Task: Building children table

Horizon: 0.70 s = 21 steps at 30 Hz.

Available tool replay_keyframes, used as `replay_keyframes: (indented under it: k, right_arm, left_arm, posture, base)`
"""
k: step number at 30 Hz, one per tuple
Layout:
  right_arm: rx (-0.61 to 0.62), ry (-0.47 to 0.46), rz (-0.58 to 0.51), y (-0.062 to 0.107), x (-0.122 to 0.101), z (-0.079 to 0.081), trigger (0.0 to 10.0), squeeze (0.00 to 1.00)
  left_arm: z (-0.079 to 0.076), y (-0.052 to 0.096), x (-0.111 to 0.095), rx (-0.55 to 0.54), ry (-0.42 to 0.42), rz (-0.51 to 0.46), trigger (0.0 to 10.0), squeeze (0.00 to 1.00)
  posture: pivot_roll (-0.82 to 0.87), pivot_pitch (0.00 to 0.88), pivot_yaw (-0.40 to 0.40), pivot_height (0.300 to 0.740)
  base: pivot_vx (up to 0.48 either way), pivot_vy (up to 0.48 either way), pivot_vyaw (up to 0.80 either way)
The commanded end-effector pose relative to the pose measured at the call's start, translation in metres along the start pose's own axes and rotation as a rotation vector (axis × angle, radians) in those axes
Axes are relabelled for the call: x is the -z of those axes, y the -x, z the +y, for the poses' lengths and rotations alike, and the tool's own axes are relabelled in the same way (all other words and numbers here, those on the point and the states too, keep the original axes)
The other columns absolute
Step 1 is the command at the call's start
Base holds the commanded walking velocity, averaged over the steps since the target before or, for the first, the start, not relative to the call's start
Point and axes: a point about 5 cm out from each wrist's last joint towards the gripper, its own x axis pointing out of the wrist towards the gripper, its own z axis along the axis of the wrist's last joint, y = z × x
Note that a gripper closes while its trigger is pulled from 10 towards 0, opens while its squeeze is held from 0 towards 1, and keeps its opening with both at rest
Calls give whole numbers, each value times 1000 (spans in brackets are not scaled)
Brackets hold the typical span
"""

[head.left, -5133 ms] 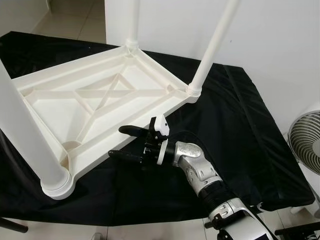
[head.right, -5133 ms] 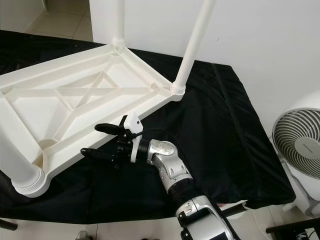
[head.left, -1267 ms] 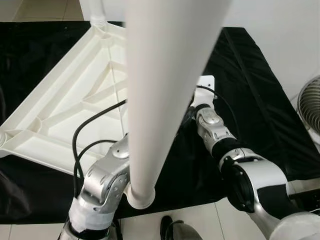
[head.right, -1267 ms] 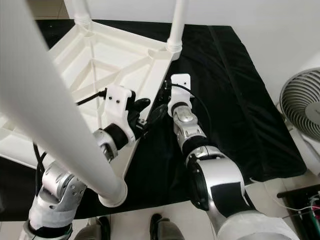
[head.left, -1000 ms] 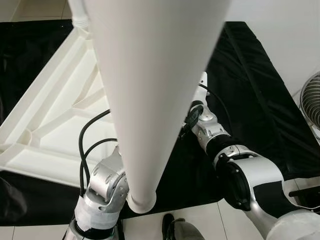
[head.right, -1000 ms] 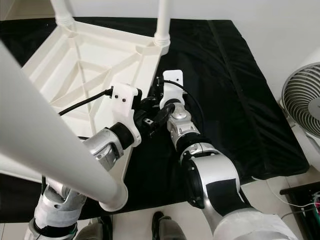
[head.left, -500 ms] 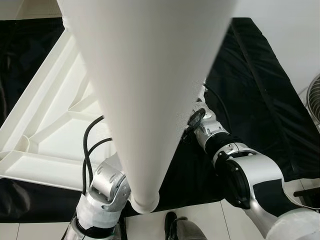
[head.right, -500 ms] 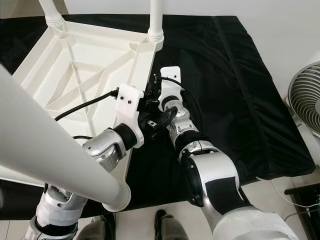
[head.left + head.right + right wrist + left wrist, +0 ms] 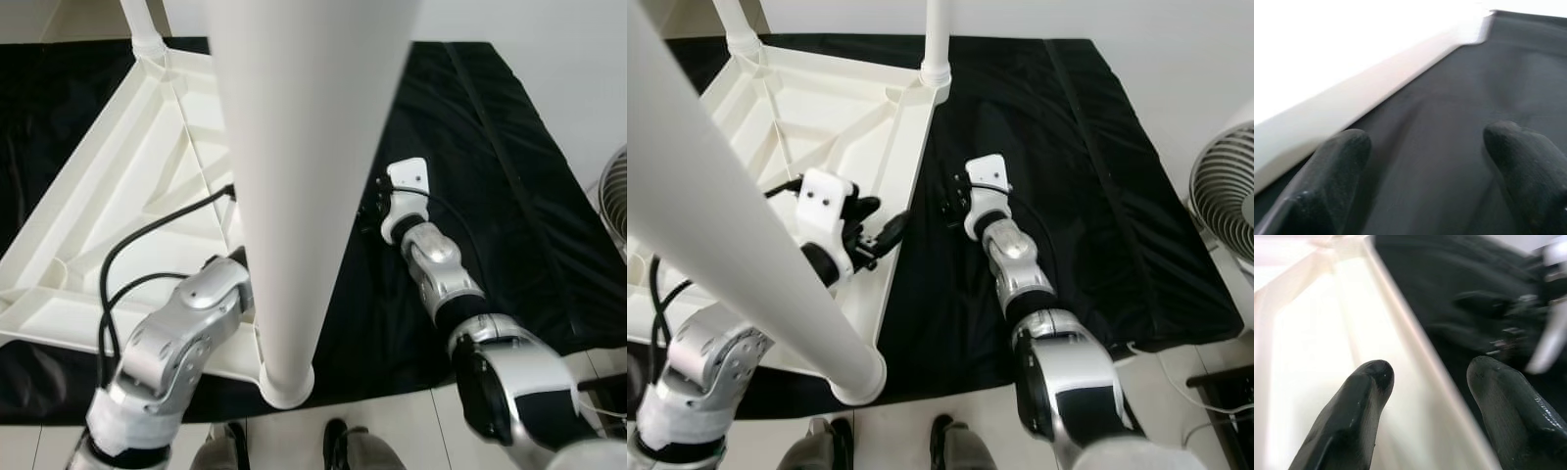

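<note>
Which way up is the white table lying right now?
Upside down: the white table rests tabletop-down on the black cloth, ribbed underside showing and legs pointing upward.

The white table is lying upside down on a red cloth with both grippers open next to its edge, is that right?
Not quite: the cloth is black, not red, as the right eye view shows. The rest holds: the white table lies upside down, with the left gripper and right gripper open by its edge.

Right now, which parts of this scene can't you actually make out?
- Left tool: the near table leg covers it in the left eye view.
- Tops of the far table legs: cut off by the picture edge.
- Fan: cropped at the edge.
- Right tool: dark against the black cloth.
</note>
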Motion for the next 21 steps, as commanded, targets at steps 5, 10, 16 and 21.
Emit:
replay_keyframes:
  k: [5, 10, 16, 21]
  right_arm:
    - [-180, -48, -84, 18, -13, 14, 10000, 0]
    - [-331, -103, -118, 39, -25, 22, 10000, 0]
    - [-586, -101, -143, 72, -46, 28, 10000, 0]
    - [-788, -108, -104, 98, -58, 32, 10000, 0]
  left_arm:
    - [-8, 13, 6, 244, -49, 21, 10000, 0]
    - [-3, 25, 13, 287, -91, 59, 10000, 0]
    - [2, 50, 24, 414, -160, 142, 10000, 0]
    - [11, 66, 31, 467, -191, 223, 10000, 0]
  posture:
    - [84, 156, -28, 740]
    - [81, 133, -34, 740]
    - [75, 127, -24, 740]
    - [73, 127, -14, 740]
  base:
    - [0, 0, 0]
    - [0, 0, 0]
    - [0, 0, 0]
    - [0, 0, 0]
